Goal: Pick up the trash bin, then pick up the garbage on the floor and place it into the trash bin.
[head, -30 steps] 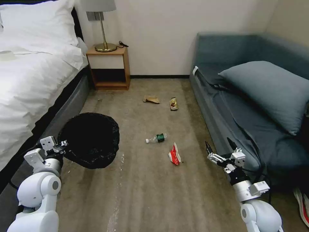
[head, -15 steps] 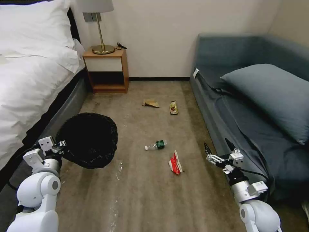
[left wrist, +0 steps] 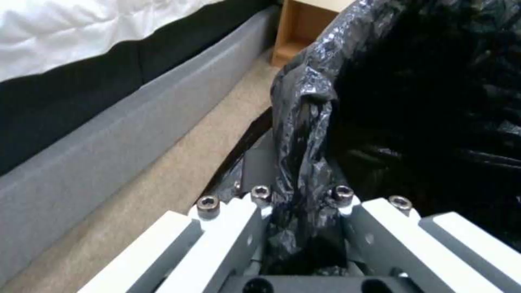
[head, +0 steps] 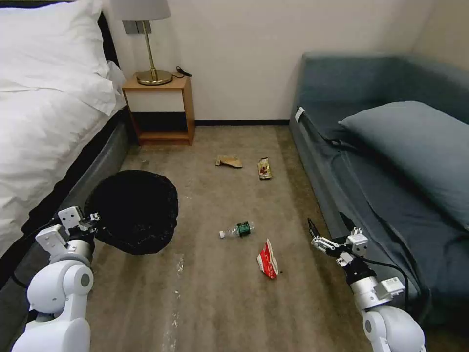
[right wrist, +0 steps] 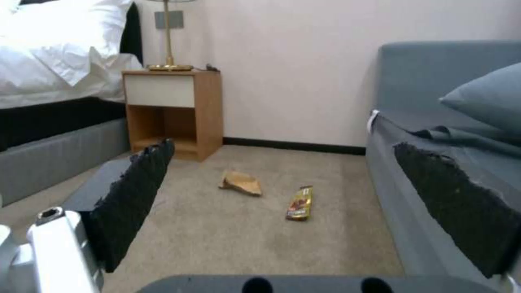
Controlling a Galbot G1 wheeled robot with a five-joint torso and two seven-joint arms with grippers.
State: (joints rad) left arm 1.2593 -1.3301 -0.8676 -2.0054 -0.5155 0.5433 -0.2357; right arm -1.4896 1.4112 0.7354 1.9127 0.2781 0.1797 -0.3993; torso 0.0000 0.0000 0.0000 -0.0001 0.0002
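Note:
The trash bin (head: 133, 211), lined with a crinkled black bag (left wrist: 429, 93), hangs above the floor (head: 220, 293) at the left. My left gripper (head: 91, 221) (left wrist: 301, 193) is shut on its bagged rim. Garbage lies on the carpet: a clear bottle with a green label (head: 237, 229), a red-and-white wrapper (head: 267, 253), a brown-gold snack wrapper (head: 264, 168) (right wrist: 300, 202) and a tan paper scrap (head: 228, 162) (right wrist: 240, 183). My right gripper (head: 326, 230) (right wrist: 282, 150) is open with nothing in it, right of the red-and-white wrapper and close to the sofa's front.
A bed (head: 44, 127) with white linen runs along the left. A wooden nightstand (head: 159, 110) with a brass lamp (head: 152, 76) stands at the back wall. A grey-blue sofa (head: 391, 195) with a pillow (head: 420, 146) lines the right side.
The whole picture has shifted, so the camera has moved; the litter sits lower in view. The bin stays in my left gripper. The right gripper stays open.

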